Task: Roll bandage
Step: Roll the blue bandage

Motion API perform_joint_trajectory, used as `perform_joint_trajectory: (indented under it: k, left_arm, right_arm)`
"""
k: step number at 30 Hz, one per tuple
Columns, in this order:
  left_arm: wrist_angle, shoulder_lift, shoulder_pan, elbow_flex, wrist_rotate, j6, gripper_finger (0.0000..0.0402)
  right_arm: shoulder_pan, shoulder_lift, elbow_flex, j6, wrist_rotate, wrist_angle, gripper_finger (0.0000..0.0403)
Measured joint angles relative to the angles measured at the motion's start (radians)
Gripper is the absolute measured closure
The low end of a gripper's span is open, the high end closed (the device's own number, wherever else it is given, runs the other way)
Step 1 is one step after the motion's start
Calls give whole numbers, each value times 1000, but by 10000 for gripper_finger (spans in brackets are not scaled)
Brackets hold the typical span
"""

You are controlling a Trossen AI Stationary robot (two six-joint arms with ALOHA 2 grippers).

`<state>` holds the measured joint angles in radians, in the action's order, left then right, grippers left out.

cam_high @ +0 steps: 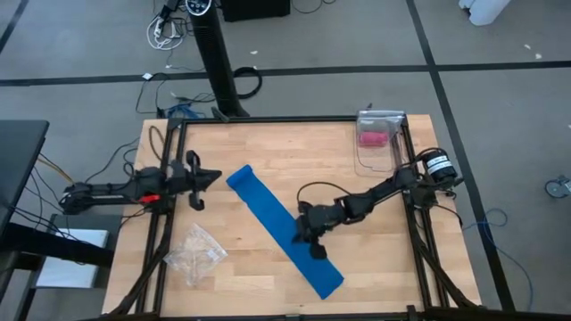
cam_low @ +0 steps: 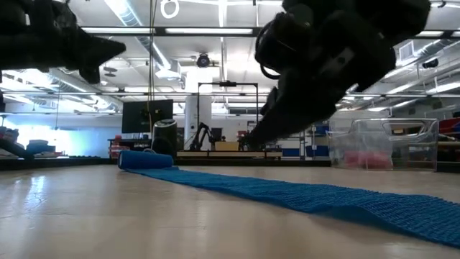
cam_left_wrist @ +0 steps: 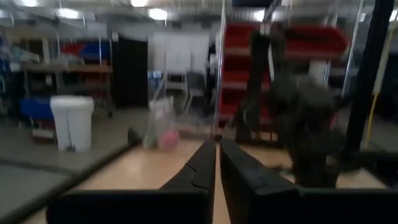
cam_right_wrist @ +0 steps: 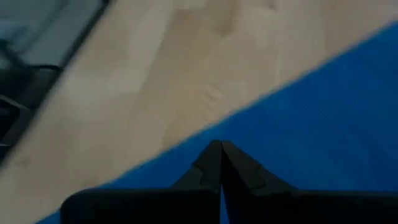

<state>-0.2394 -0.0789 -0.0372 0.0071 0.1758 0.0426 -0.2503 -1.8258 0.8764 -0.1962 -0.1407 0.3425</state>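
Right gripper [cam_high: 314, 239] pinched tight, tips down over the bandage [cam_high: 284, 230]!

Fingers [cam_right_wrist: 211, 163] meet with no gap, over the blue strip's edge; whether they pinch fabric can't be told. That bandage lies flat, diagonal across the table [cam_high: 268, 152], far end slightly rolled. Left gripper [cam_high: 198, 178] moves at the table's left edge, fingers nearly together, empty. No writing readable anywhere.

1. The bandage [cam_high: 284, 230] is bright blue, with a fine knit texture in the low view
2. The table [cam_high: 268, 160] is pale wood with plank grain
3. The roll [cam_high: 372, 138] is pink
4. The bag [cam_high: 194, 254] is clear
5. Both arms are black
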Motion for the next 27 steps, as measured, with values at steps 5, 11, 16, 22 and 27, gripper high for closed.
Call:
perform_joint_trajectory:
  k: [5, 11, 16, 22, 27]
  left_arm:
    - [-2, -120, 14, 0, 48, 56, 349]
    - [-13, -269, 62, 0, 100, 175, 343]
    - [-48, -371, 122, 16, 171, 204, 343]
    - [-43, -503, 184, 116, 188, 324, 343]
    - [-21, -634, 241, 163, 248, 502, 343]
  right_arm:
    - [47, 69, 25, 91, -65, -75, 392]
    - [128, 210, -87, 202, 8, -120, 399]
    - [206, 291, -224, 172, -80, 37, 397]
    - [225, 345, -286, 194, -72, 65, 398]
    - [244, 347, -286, 222, -65, 68, 394]
